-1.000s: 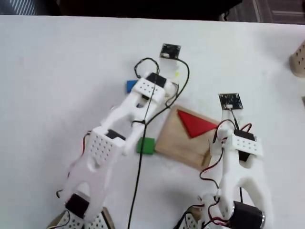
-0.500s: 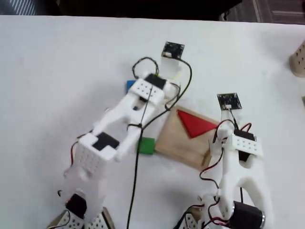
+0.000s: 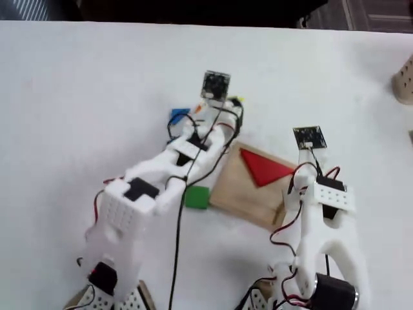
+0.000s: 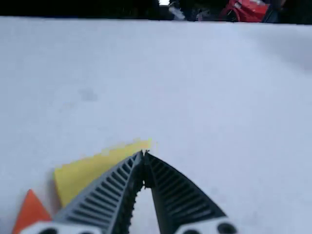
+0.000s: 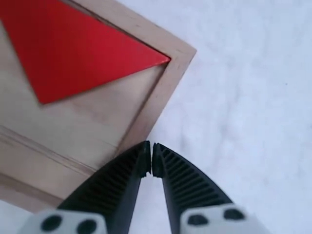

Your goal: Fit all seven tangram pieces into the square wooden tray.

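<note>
Over the last second the left arm (image 3: pixel 161 171) has swung its wrist back and toward the blue piece (image 3: pixel 179 116), so we now see more of that piece on the table (image 3: pixel 77 84) than before. The right arm (image 3: pixel 322 219), the tray (image 5: pixel 163 92), the red triangle (image 3: pixel 261 166) and the green piece (image 3: pixel 197 197) have not shifted.

The tray lies turned like a diamond, one corner toward the far side of the table and one toward the right arm. Inside it, the red triangle has its long side along the far right rim, one sharp tip reaching into the tray's right corner and its square corner pointing at the tray's middle. The rest of the tray floor is bare wood.

The green piece lies on the table just beside the tray's near left rim. The blue piece lies farther out, beside the left arm's wrist.

The left claw (image 4: pixel 145 156) has its jaws pressed together at the tips and grips nothing. Its tips sit at the edge of a yellow piece (image 4: pixel 83 170) lying flat on the table; we cannot tell whether they touch it. An orange piece (image 4: pixel 30 212) lies just beside the yellow one.

The right claw (image 5: pixel 150 148) is likewise closed tight and empty, its tips at the outer rim of the tray near the right corner.
</note>
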`<state>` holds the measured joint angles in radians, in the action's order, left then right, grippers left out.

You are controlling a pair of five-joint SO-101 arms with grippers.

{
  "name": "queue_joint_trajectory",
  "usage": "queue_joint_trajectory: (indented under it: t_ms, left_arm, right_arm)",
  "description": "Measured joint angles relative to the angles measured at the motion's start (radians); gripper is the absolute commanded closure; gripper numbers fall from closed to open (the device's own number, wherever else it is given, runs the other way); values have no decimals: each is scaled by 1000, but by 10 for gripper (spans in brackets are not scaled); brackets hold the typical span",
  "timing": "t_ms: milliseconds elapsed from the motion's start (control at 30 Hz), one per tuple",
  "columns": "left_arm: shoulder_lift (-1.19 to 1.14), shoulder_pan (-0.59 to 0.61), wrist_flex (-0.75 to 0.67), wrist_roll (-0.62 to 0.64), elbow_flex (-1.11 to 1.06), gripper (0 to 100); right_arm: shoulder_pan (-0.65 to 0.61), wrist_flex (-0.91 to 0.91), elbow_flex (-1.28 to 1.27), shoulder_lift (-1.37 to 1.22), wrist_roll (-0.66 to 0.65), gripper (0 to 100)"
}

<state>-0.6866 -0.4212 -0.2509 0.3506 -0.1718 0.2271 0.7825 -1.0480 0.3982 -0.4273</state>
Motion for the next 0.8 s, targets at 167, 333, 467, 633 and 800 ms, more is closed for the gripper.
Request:
queue_joint_trajectory:
  t_ms: [167,333,467,633,800]
  left_arm:
    - [-49,12,141,0,107,979]
    - [-109,17,313,0,232,978]
    - [-109,17,496,0,318,978]
    - [-106,17,709,0,400,978]
    - [-101,15,793,0,420,979]
  right_arm:
    - [-3,0,0,2,0,981]
    - [-3,0,-2,2,0,981]
    - [-3,0,-2,2,0,981]
    - [-3,0,-2,2,0,981]
    - [-3,0,-2,2,0,981]
